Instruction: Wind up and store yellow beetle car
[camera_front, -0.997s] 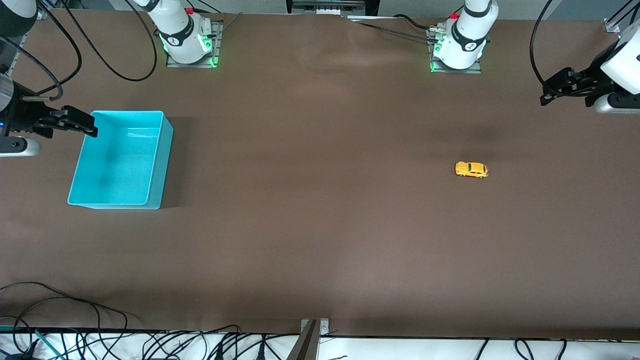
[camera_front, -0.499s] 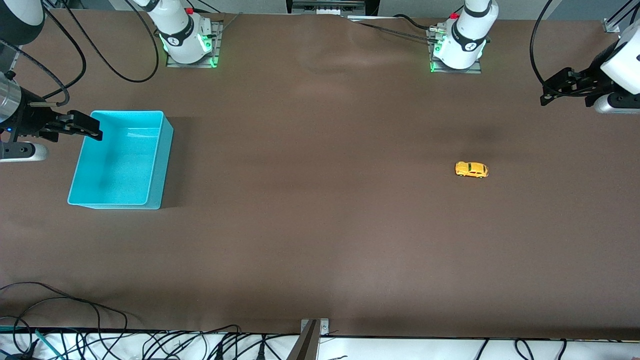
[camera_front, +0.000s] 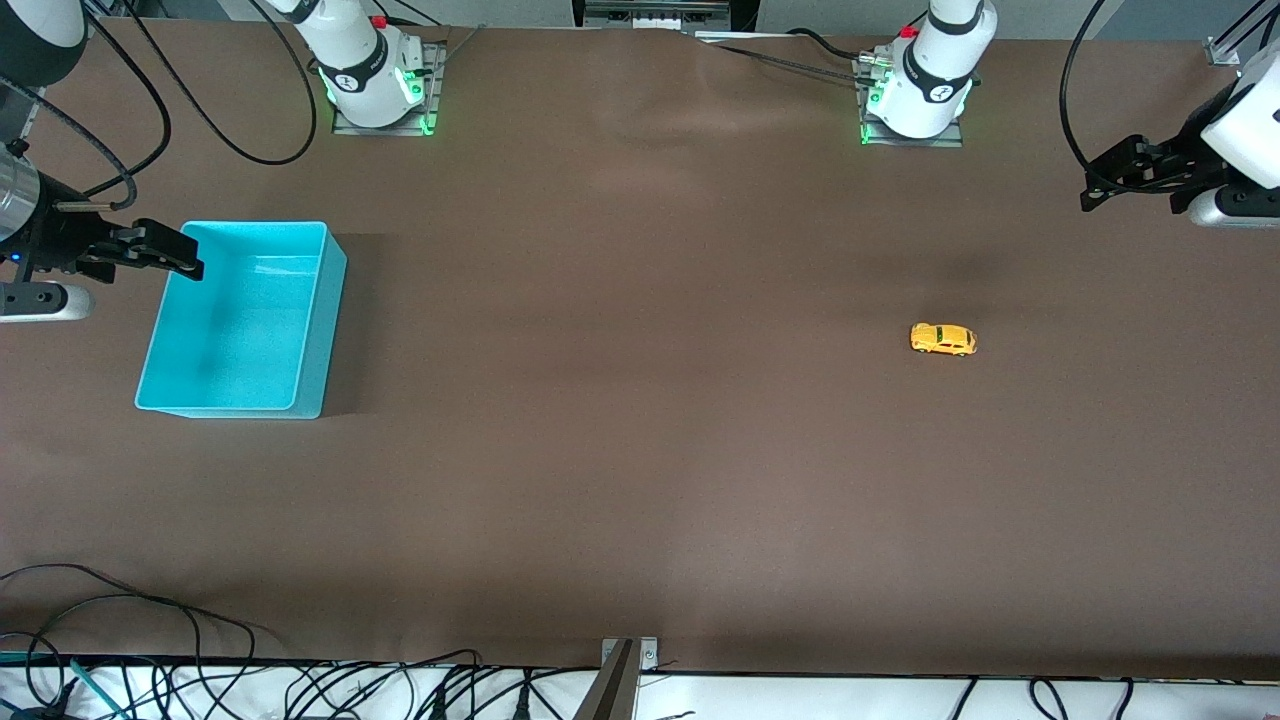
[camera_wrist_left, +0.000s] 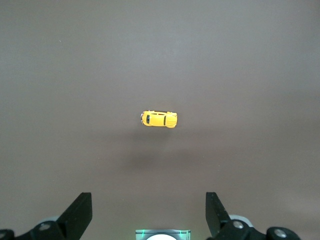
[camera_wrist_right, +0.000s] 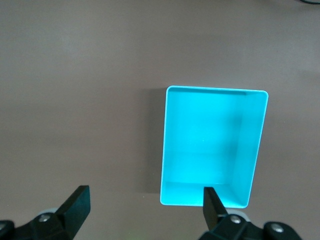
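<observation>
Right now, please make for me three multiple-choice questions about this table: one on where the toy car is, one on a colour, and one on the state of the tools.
1. Where is the toy car?
A. In the bin
B. On the table, toward the left arm's end
C. Held by the right tool

2. What colour is the bin?
A. Turquoise
B. Red
C. White

3. How are the two tools?
A. Both shut on the car
B. Left open, right shut on the bin
C. Both open and holding nothing

Right letters: 1 B, the car sits alone on the brown table, apart from the bin at the right arm's end. 2 A, its walls and floor are turquoise in the front and right wrist views. 3 C, the left tool and the right tool each show spread fingers with nothing between them.
</observation>
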